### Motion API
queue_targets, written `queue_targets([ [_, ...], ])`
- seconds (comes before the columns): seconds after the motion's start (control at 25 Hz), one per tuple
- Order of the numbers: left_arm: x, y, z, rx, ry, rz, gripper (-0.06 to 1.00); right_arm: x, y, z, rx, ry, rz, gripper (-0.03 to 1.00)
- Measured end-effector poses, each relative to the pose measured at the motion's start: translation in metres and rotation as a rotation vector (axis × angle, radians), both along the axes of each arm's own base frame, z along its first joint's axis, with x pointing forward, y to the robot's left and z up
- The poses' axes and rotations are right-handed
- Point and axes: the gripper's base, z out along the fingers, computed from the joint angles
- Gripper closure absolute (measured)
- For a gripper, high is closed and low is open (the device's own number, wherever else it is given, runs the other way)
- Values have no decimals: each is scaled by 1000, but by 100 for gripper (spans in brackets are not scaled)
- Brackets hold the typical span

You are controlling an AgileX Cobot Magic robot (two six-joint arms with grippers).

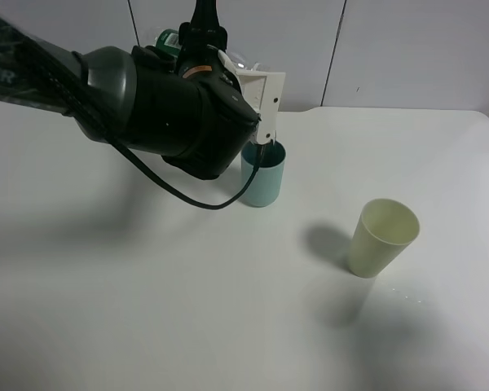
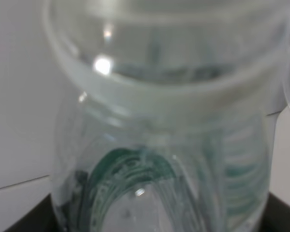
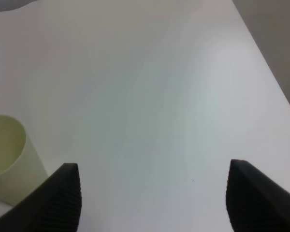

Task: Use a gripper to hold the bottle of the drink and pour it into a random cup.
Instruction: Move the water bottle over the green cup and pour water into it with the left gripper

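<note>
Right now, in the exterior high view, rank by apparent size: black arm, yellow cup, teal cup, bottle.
1. black arm, closest to the camera.
2. yellow cup.
3. teal cup, partly hidden by the arm, so unsure against the yellow one.
The bottle is mostly hidden behind the arm; not rankable.

Lab; white table [image 1: 228, 326], panelled white wall [image 1: 391, 49]

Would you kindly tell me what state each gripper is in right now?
Left gripper: closed on the bottle of the drink.
Right gripper: open, empty.
</note>
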Motion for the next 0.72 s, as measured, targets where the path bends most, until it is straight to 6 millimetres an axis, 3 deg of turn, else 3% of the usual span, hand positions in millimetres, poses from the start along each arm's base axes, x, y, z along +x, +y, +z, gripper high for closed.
queue_targets([
  [0.72,3,4,-1,46,19,12,40,0,0,0,0,0,0,33],
])
